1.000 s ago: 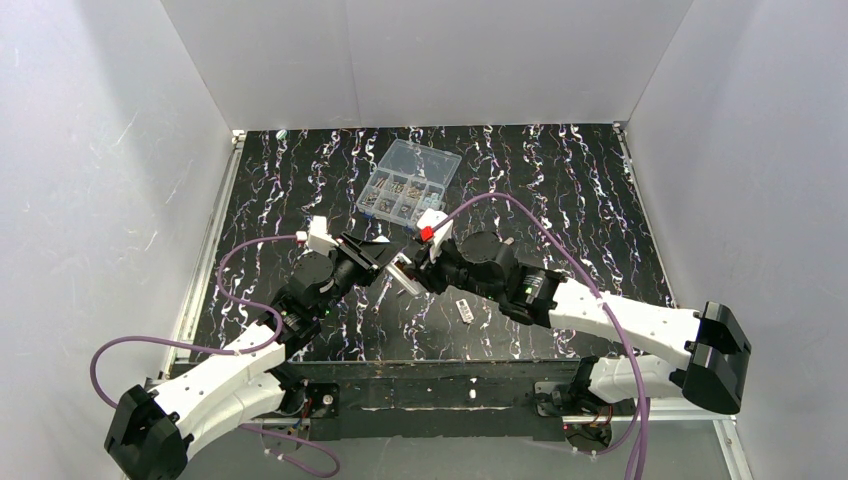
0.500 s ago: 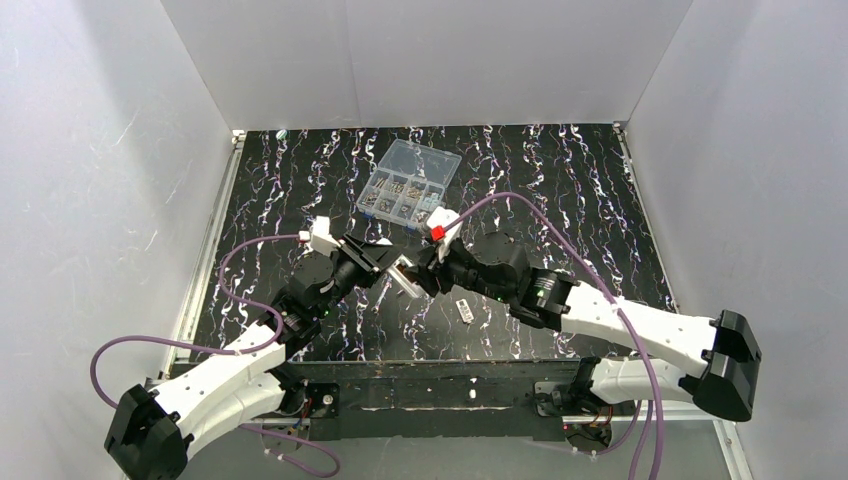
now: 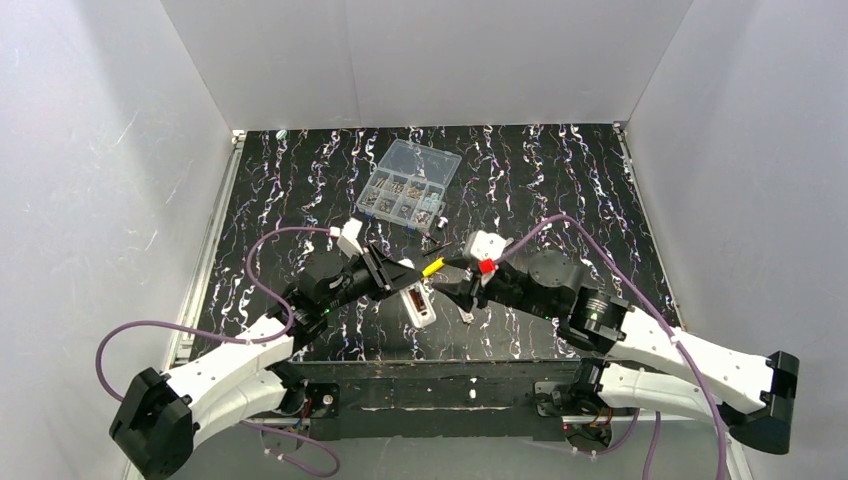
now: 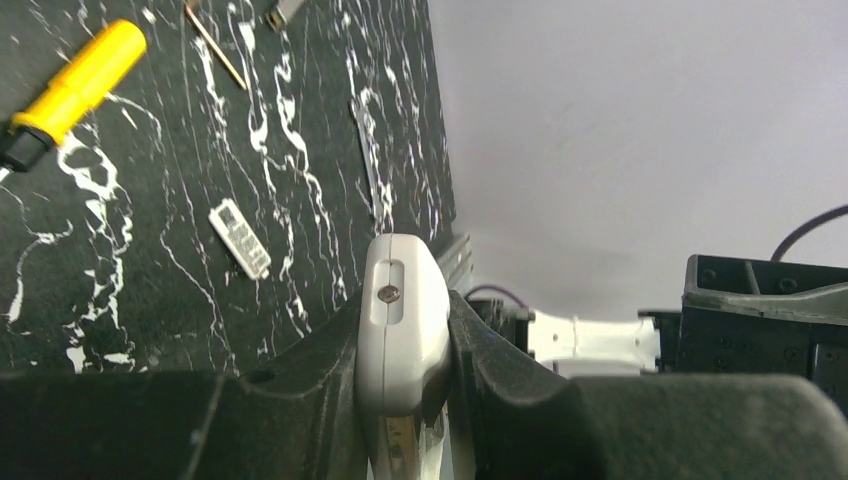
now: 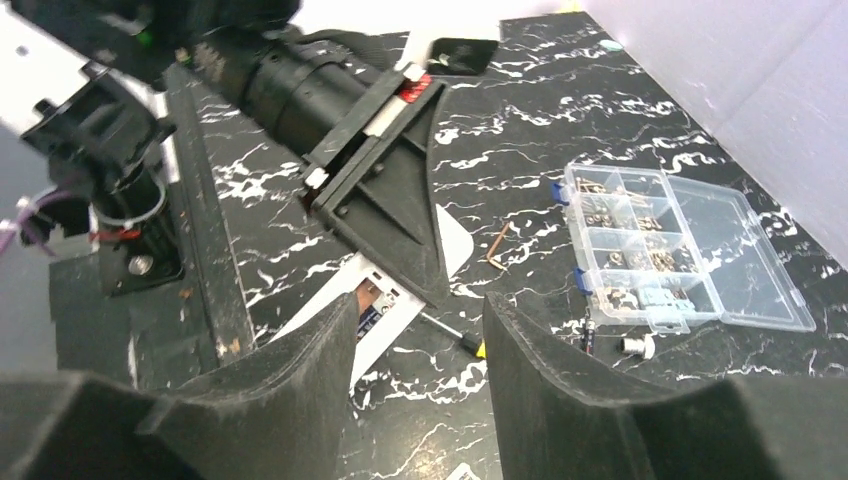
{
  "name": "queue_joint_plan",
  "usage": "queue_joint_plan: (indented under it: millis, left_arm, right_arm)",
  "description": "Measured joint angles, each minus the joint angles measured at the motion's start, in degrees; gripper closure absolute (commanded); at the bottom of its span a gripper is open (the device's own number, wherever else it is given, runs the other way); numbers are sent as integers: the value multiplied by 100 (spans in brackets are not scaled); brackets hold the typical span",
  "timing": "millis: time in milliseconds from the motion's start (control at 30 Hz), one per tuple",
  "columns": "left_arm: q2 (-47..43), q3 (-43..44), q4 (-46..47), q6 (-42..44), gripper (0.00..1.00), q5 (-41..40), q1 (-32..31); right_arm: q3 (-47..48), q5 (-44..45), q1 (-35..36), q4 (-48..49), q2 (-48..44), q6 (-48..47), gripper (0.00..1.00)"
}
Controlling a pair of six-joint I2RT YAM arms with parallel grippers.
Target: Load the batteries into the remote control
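My left gripper (image 3: 398, 283) is shut on the white remote control (image 3: 420, 305) and holds it tilted just above the table. In the left wrist view the remote (image 4: 400, 325) is clamped edge-on between both fingers. In the right wrist view the remote (image 5: 395, 318) shows its open battery bay with something dark inside. My right gripper (image 3: 462, 292) is open and empty, just right of the remote; its jaws (image 5: 420, 325) stand wide apart. A small dark battery (image 5: 589, 336) lies by the clear box.
A yellow-handled screwdriver (image 3: 432, 267) lies between the grippers and also shows in the left wrist view (image 4: 75, 85). A clear compartment box (image 3: 408, 190) of metal parts stands behind. A small white cover piece (image 4: 240, 238) and a copper rod (image 5: 498, 245) lie on the table.
My left gripper has carried the remote right and toward the near edge. My right gripper has drawn back to the right, away from the remote, uncovering the screwdriver.
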Motion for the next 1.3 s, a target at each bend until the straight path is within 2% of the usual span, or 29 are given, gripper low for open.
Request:
queue_joint_plan:
  millis: [300,500,933,1300]
  left_arm:
    - [302,160,61,723,100,1294,-105]
    - [343,328,-42,1185,100,1725,-278]
    - [715,422,-87,1386,100,1878,-546]
    - [951,529,175,1193,100,1873,-590]
  right_arm:
    - [-527,-1198,0,-678,-979,-719,50]
    - [-721,-1714,0,-638,-1019,-785,50]
    - [-918,-2275,0,-24,-634,-813,58]
    - [-1154,-2382,0,160,-542,-857,52]
